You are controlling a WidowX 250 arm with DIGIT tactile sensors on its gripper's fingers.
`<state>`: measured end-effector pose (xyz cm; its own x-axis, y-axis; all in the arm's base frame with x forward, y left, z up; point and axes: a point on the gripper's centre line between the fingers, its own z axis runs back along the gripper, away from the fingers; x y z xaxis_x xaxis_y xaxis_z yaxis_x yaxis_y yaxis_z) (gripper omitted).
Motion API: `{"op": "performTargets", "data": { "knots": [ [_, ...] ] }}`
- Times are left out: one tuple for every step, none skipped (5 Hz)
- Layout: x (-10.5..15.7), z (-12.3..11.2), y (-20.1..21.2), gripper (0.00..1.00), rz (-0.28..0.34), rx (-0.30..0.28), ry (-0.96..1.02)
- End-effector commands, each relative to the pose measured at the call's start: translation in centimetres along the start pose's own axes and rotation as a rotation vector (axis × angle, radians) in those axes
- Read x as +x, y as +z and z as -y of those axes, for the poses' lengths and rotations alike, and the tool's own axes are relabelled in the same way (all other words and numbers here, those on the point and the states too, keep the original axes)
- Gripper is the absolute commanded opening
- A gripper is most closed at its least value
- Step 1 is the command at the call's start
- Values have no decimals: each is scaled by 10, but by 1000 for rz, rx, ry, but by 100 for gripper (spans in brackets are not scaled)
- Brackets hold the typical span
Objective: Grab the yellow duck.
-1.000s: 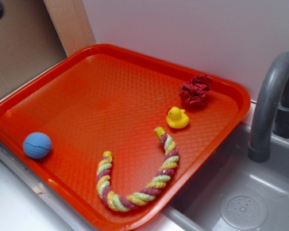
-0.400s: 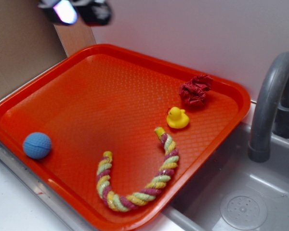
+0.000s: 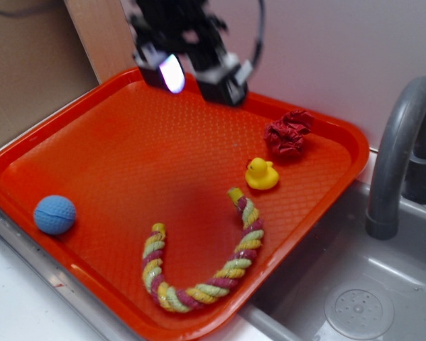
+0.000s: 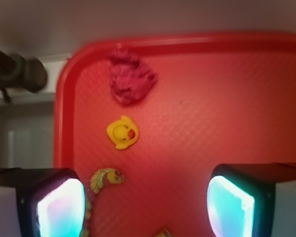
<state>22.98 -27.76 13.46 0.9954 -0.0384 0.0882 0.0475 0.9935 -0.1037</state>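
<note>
While the hand (image 3: 192, 74) hangs above the tray's (image 3: 71, 142) far side, its jaws stand wide apart and empty. The duck (image 3: 261, 174) sits well apart from it, toward the tray's right edge, just in front of the red cloth (image 3: 289, 133). In the wrist view the duck (image 4: 123, 132) lies ahead and left of centre, beak pointing right.
</note>
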Motion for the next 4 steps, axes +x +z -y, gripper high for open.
{"op": "performTargets", "data": {
  "knots": [
    [13, 26, -54, 100, 16, -32, -60],
    [17, 34, -77, 100, 50, -64, -110],
    [21, 39, -83, 100, 109, -118, -168],
    [19, 42, -86, 0, 95, -104, -179]
  ]
}}
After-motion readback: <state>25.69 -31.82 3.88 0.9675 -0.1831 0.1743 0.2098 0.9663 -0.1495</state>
